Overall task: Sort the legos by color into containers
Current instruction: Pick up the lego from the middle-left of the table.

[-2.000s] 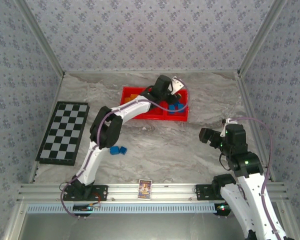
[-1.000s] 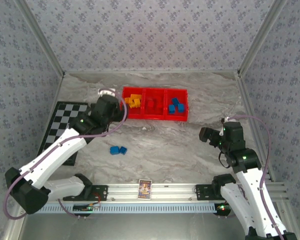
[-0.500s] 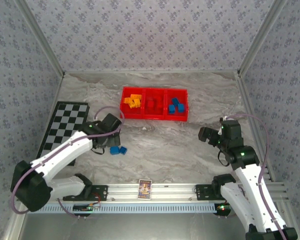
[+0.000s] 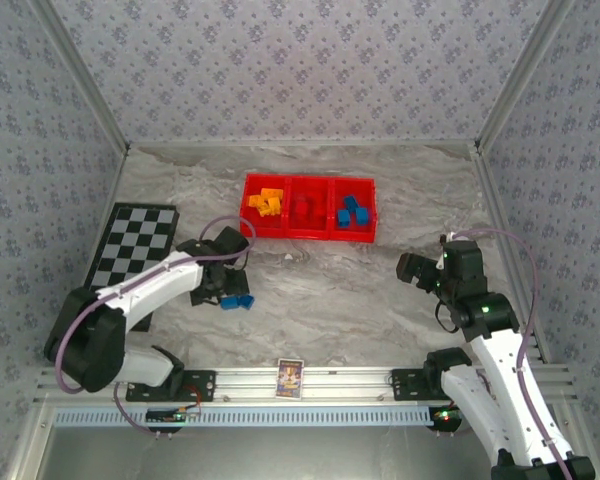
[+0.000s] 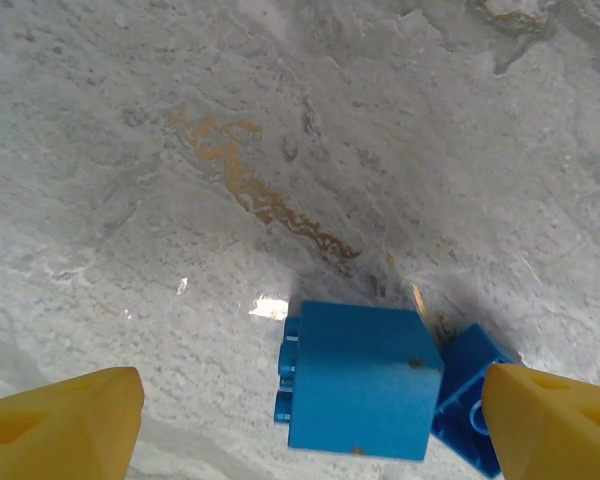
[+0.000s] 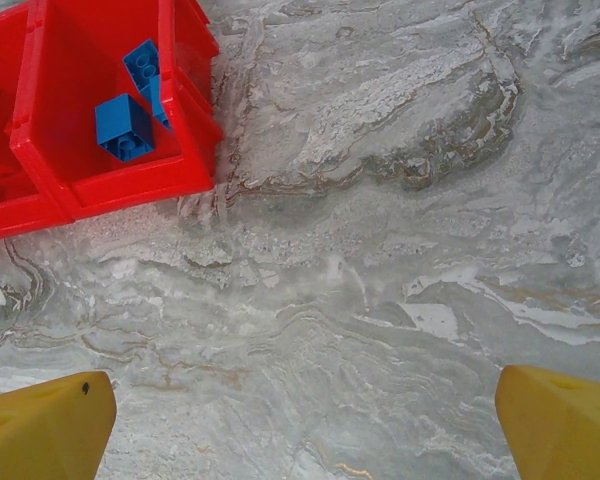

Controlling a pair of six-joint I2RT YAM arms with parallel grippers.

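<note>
Two blue legos (image 4: 238,300) lie on the marble table left of centre. My left gripper (image 4: 223,290) is low over them and open. In the left wrist view the nearer blue lego (image 5: 365,380) sits between the yellow fingertips (image 5: 65,430) with a wide gap on its left, and the second blue lego (image 5: 468,400) is partly behind the right finger. The red tray of containers (image 4: 310,235) at the back holds orange-yellow legos (image 4: 265,202) on the left, red legos (image 4: 302,208) in the middle and blue legos (image 4: 353,212) on the right. My right gripper (image 4: 410,270) hangs open over bare table.
A black-and-white checkered board (image 4: 130,262) lies at the left wall. A small printed card (image 4: 290,378) stands on the front rail. The right wrist view shows the tray's corner (image 6: 110,185) with blue legos (image 6: 125,125) inside and my open right gripper (image 6: 300,425).
My left arm has swung back from the tray and come down over the two blue legos, its jaws now wider open. The right arm has barely moved.
</note>
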